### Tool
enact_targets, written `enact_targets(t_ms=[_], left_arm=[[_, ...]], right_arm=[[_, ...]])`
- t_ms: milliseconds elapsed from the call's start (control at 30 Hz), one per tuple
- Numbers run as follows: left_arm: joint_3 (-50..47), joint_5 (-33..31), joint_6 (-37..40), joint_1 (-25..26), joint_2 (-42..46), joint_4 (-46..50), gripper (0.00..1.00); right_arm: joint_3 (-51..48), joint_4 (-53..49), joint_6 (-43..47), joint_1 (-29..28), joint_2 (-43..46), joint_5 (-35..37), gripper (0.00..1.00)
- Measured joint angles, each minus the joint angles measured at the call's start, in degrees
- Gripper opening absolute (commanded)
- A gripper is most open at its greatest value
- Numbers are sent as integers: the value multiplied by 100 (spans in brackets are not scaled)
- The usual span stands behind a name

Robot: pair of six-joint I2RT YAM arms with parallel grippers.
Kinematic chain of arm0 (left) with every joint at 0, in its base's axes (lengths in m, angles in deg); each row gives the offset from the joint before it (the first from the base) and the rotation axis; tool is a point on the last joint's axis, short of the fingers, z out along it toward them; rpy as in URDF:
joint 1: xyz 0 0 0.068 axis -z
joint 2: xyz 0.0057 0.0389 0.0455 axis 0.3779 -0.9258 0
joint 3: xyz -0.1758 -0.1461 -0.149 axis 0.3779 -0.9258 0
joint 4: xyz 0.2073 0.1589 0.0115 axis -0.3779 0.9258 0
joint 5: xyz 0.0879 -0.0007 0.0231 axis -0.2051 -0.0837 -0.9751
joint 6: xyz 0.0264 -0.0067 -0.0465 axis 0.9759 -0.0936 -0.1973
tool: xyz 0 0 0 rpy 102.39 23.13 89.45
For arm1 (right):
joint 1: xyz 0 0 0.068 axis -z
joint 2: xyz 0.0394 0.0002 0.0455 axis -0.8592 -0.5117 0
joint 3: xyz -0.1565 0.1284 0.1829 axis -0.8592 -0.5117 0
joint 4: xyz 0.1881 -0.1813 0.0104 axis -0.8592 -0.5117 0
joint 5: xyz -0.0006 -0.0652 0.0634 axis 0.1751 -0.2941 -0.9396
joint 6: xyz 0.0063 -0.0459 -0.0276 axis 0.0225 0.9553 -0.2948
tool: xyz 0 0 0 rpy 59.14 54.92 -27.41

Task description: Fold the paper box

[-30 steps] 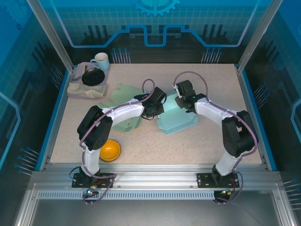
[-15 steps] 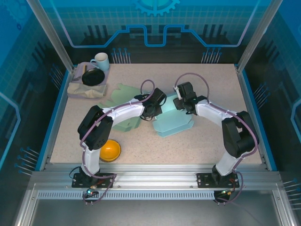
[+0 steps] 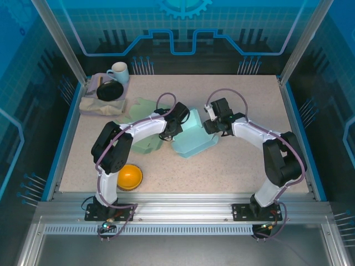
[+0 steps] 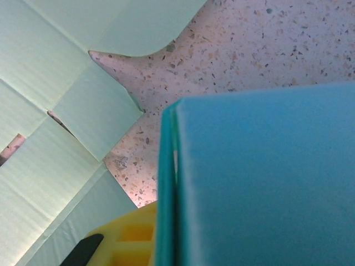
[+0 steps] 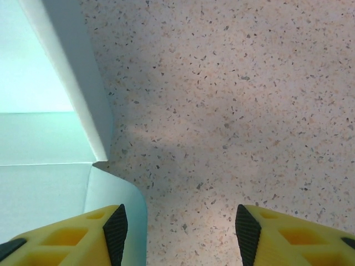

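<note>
**A:** Where is the paper box [image 3: 195, 145]?

**B:** In the middle of the table [image 3: 249, 100], between both arms. It is pale teal and half formed, with one wall raised.

**A:** Why raised?

**B:** The left gripper [image 3: 177, 124] is closed and seems to pinch that wall to hold it upright. The right gripper [image 5: 177, 221] hangs beside the box, fingers apart, gripping nothing.

**A:** Which way does it lie?

**B:** Hollow side up. Its long axis seems to run left to right, with the right end angled away from the arm bases.

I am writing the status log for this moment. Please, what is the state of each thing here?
paper box: partly folded, not closed
paper sheet: unfolded, lying flat
left gripper: shut on a paper box panel
right gripper: open, empty
mug: upright
</note>
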Motion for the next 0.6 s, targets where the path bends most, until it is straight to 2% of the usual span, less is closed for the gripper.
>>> enact_targets(t_ms=[267,600], left_arm=[[0,46,2,0,-24,-4,0],[-2,203,2,-15,-48,-9,0]], right_arm=[[-11,413,-24,-197,131,-693,60],[391,717,-96,-214,-660,-693,56]])
